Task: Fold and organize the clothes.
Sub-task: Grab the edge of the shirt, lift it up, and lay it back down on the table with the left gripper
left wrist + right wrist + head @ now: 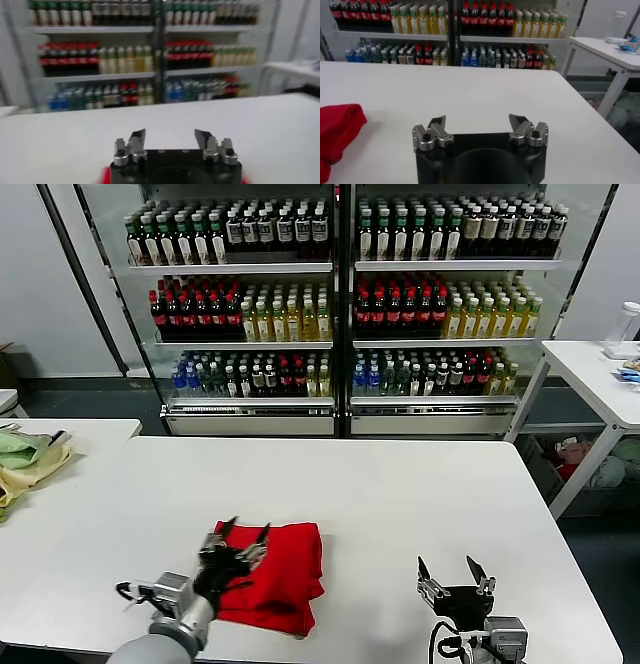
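The clothes (278, 574) are one bright red shirt, folded into a thick bundle on the white table (400, 484) near its front edge. Its print is hidden inside the folds. My left gripper (246, 533) hovers over the bundle's left part, open, with nothing between its fingers; in the left wrist view the same gripper (170, 135) shows empty jaws against the bare tabletop. My right gripper (452, 568) stands open near the front edge, well to the right of the shirt. The red bundle (335, 132) lies far off to its side in the right wrist view, where that gripper (479, 121) is empty.
Pale green and yellow cloths (25, 459) lie on a second table at the far left. A drinks cooler (340, 304) full of bottles stands behind the table. Another white table (600, 379) stands at the right, with a bin of items under it.
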